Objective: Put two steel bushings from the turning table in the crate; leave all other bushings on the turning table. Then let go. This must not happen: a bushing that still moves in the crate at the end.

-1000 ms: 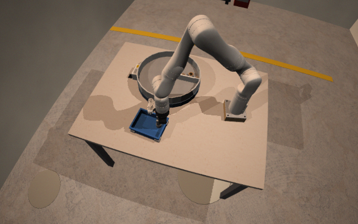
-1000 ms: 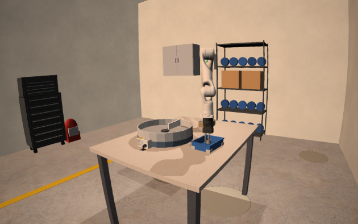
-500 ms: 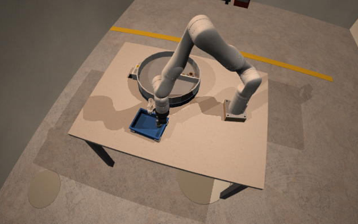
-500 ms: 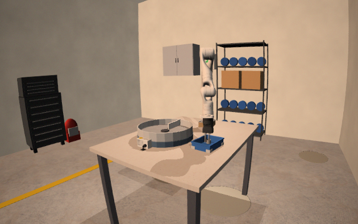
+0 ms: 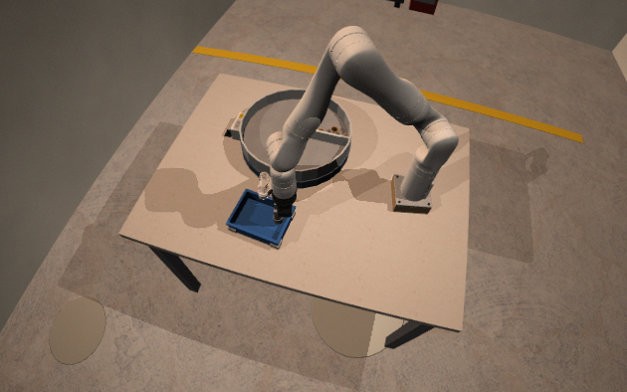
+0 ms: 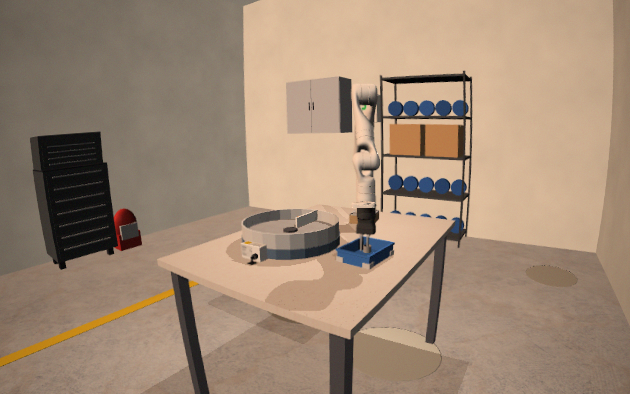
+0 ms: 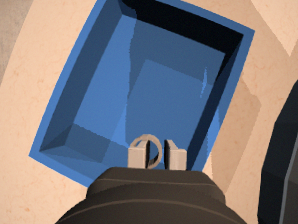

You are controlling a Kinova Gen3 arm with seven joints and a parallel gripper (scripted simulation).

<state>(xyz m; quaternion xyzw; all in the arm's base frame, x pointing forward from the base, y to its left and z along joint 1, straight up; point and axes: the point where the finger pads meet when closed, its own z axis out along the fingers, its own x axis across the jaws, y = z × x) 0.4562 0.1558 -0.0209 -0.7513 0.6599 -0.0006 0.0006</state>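
The blue crate (image 5: 251,234) (image 6: 352,259) (image 7: 65,85) stands before the turning table (image 5: 247,146) (image 6: 285,245). My gripper (image 5: 278,216) (image 6: 365,243) (image 7: 157,149) points down inside the crate near one side, with its fingers partly open. A steel bushing (image 6: 367,249) (image 7: 148,136) is at the fingertips in the crate. In the wrist view its ring lies partly behind one finger, and a narrow gap shows between it and the other finger. Copper-coloured bushings (image 5: 334,129) lie beside the divider on the turning table. The gripper hides part of the crate; no other bushing shows in it.
The turning table has a raised rim and a divider wall (image 5: 330,136) (image 6: 306,218). A small white box (image 6: 253,251) stands beside it. The arm's base (image 5: 411,205) stands on the same table. The crate's walls surround the fingers.
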